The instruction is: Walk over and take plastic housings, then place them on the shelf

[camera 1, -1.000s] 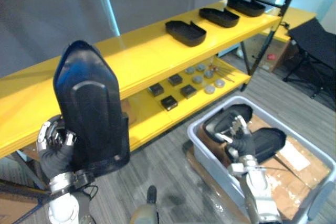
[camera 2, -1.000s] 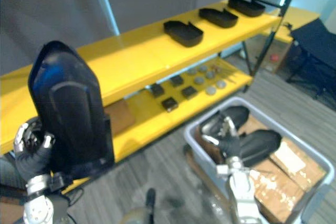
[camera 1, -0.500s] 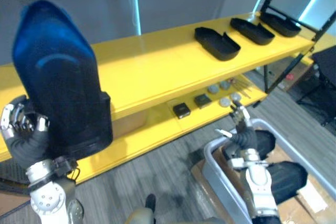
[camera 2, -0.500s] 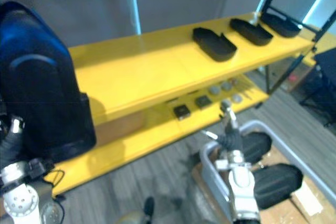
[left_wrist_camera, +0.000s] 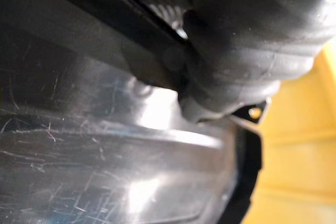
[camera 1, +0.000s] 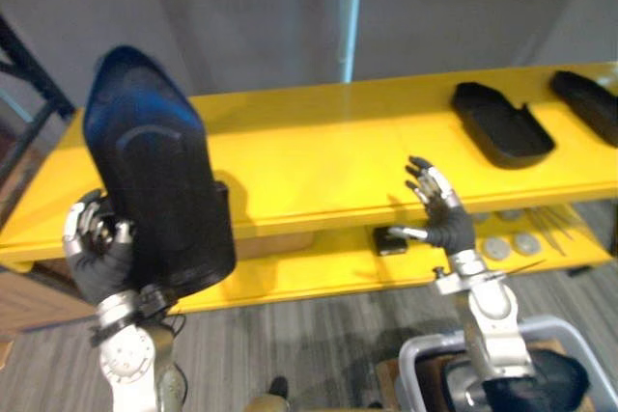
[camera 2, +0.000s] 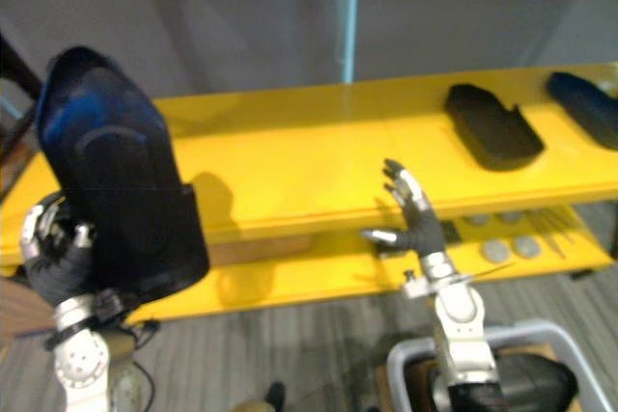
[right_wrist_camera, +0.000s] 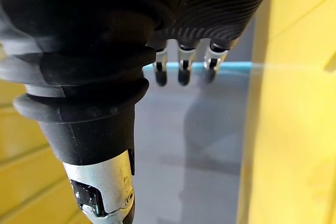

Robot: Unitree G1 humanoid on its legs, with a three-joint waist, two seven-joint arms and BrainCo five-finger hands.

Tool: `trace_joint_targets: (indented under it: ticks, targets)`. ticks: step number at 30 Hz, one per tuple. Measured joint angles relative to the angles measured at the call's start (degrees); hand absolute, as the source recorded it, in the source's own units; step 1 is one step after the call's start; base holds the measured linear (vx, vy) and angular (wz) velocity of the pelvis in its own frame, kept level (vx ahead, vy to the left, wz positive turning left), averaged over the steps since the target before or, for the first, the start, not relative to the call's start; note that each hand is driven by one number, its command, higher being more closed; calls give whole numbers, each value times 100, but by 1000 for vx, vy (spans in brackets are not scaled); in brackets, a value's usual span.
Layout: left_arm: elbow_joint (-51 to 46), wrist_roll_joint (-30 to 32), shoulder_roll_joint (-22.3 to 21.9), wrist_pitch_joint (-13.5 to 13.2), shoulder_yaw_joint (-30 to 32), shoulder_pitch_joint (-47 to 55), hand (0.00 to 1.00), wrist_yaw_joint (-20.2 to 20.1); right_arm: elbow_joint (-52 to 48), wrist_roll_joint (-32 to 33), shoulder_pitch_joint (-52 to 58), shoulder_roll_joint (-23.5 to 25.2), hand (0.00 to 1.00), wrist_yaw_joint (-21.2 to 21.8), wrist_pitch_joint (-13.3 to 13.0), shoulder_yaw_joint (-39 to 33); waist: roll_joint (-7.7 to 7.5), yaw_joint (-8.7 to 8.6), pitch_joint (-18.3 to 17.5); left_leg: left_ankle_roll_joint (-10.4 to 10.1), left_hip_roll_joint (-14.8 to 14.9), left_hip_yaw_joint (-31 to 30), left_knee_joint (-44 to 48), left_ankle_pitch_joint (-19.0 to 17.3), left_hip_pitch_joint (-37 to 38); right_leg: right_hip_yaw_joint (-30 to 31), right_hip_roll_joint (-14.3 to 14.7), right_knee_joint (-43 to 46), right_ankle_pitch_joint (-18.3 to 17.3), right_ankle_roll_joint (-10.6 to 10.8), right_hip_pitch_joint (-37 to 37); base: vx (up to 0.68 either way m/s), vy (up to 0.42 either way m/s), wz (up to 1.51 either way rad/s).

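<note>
A large black plastic housing stands upright at the left, held up by my left hand, whose fingers curl round its left edge. Its scratched glossy surface lies close against that hand in the left wrist view. My right hand is raised in front of the yellow shelf, fingers spread and holding nothing. Its straight fingers show in the right wrist view. Another black housing lies on the shelf's top board at the right, and one more sits at the far right edge.
A lower yellow shelf board carries small dark blocks and round grey discs. A grey bin with a dark housing inside stands on the floor at the lower right. A grey wall rises behind the shelf.
The camera has swung left, so the shelf now lies straight ahead and the bin has dropped to the lower right. My right hand has risen above the bin to shelf height.
</note>
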Motion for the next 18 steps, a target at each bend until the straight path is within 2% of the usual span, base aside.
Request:
trace_joint_targets:
  ticks: [2,3,5,8,10,15,16,17,18]
  targets:
    - [-5,12,110,9,-127,-169,100,-82,-146,-5,-6,301,0,-254,-5,-52,-279,-9,-56,-1,-77,72,-80,-1,86,81,-75,-17,-199,-45,28,98,-30,-9]
    - [-5,12,110,23,-140,-197,100,-88,-234,-6,-10,385,0,-323,-6,-106,-297,-21,-50,-2,-77,140,-94,-2,90,115,-70,-60,-198,-44,20,70,-43,-40]
    - [-4,11,135,135,-192,-214,100,-169,-576,-6,90,632,0,-643,-21,-272,-295,-137,-29,-4,-91,389,-221,-5,244,378,-70,-202,-176,-10,46,25,-7,-55]
    - [12,6,290,314,-262,-408,100,-307,-1036,-19,510,888,0,-858,-25,-415,-290,-312,-21,-48,-94,734,-302,-65,471,677,-63,-356,-157,18,101,-8,13,-62]
    - [139,7,411,554,-329,-812,100,-317,-1395,-54,879,1040,0,-882,-28,-449,-288,-451,-17,-58,-115,998,-340,-90,520,901,-66,-535,-132,52,73,-51,15,-67]
    - [1388,-297,706,1182,-512,-1929,100,-189,-1872,14,1432,1126,0,-614,-30,-411,-120,-897,-31,-71,-98,1540,-503,-82,711,1438,17,-710,78,41,-56,-53,23,-59]
    - [1776,-428,736,1356,-511,-2218,100,-17,-1906,23,1518,1134,0,-458,-28,-358,-103,-975,-35,-78,-89,1675,-529,-76,751,1577,43,-742,135,51,-94,-26,10,-50]
    - [2001,-463,736,1416,-507,-2385,100,61,-1938,23,1573,1133,0,-400,-28,-317,-101,-1016,-34,-81,-83,1765,-528,-73,765,1632,47,-759,162,52,-110,-28,15,-50]
    - [2478,-580,751,1552,-499,-2721,100,243,-2001,64,1685,1135,0,-269,-23,-212,-98,-1134,-32,-81,-83,1816,-530,-73,784,1710,59,-798,203,47,-114,-25,1,-40]
